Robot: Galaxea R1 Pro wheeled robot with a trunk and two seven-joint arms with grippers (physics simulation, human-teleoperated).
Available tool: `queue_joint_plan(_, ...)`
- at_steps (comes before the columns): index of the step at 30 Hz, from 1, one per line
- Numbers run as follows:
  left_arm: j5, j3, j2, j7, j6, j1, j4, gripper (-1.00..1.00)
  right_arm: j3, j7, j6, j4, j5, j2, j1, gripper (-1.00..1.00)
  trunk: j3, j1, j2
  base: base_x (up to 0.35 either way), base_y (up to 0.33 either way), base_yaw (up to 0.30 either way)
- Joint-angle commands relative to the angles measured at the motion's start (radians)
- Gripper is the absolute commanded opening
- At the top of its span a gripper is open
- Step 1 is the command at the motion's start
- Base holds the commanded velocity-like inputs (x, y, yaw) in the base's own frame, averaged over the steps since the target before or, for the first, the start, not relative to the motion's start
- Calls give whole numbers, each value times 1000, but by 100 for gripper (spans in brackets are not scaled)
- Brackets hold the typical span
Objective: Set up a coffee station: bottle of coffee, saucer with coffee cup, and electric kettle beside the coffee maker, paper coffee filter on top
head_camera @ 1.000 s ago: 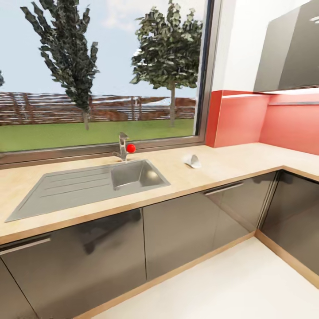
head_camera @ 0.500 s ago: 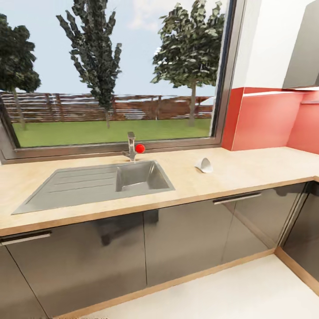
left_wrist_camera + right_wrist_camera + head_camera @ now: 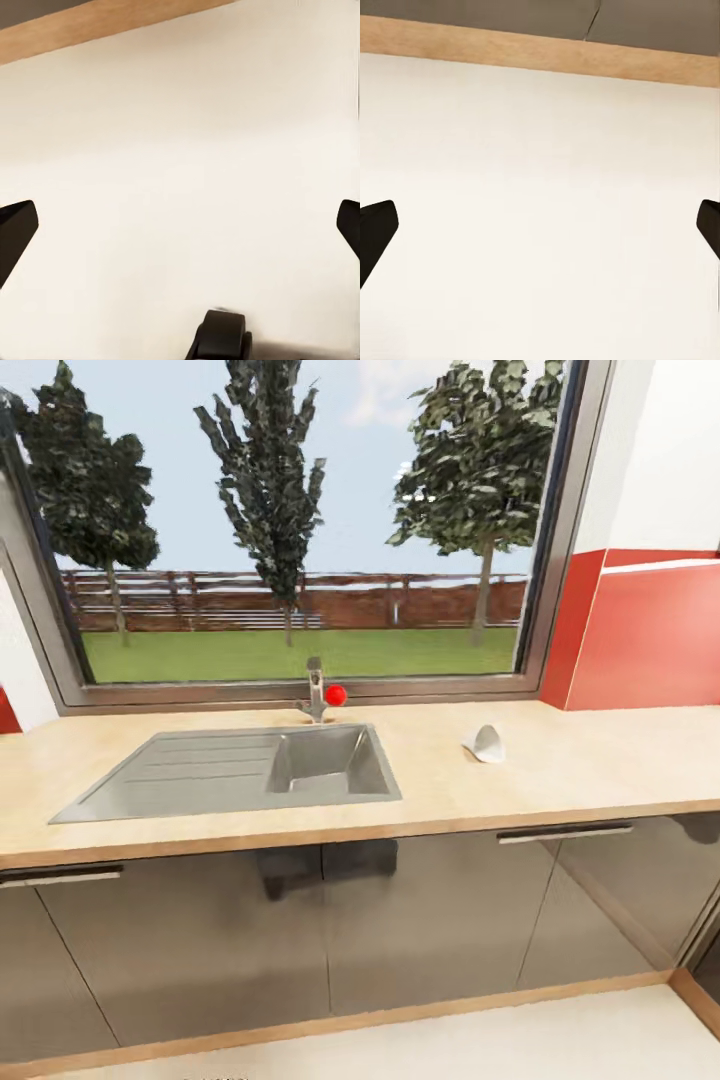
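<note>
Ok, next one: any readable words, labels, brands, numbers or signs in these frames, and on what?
None can be read.
The paper coffee filter on the kitchen countertop is plain white.
The sink, the tap with its red knob, and the cabinet fronts bear no marks.

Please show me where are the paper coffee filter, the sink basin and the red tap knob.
paper coffee filter (image 3: 487, 743): head view, middle of the white crumpled paper on the countertop.
sink basin (image 3: 330, 765): head view, inner wall of the steel bowl.
red tap knob (image 3: 336, 694): head view, centre of the red ball.
</note>
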Motion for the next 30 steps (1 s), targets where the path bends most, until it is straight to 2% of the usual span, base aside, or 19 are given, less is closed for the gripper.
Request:
queue_joint_plan(1,9,-8,-2,-1,-5,-1,4,100,-9,6,-5,0,7,0,-1,100,-1,0,-1,88,-298,283)
queue_joint_plan(11,9,-8,-2,-2,-5,-1,4,100,-9,6,-5,0,7,2,-1,100,-1,0,-1,84,-299,282)
queue_joint_plan(14,9,-8,-2,-2,-5,-1,4,100,-9,6,-5,0,7,2,-1,100,-1,0,-1,79,-301,122)
queue_joint_plan(22,9,-8,-2,-2,-5,-1,3,100,-9,7,-5,-1,6,1,-1,100,-1,0,-1,130,-203,14)
queue_joint_plan(30,9,-8,-2,-2,-5,-1,0,100,-9,7,-5,-1,6,0,-1,100,-1,0,-1,140,119,-147)
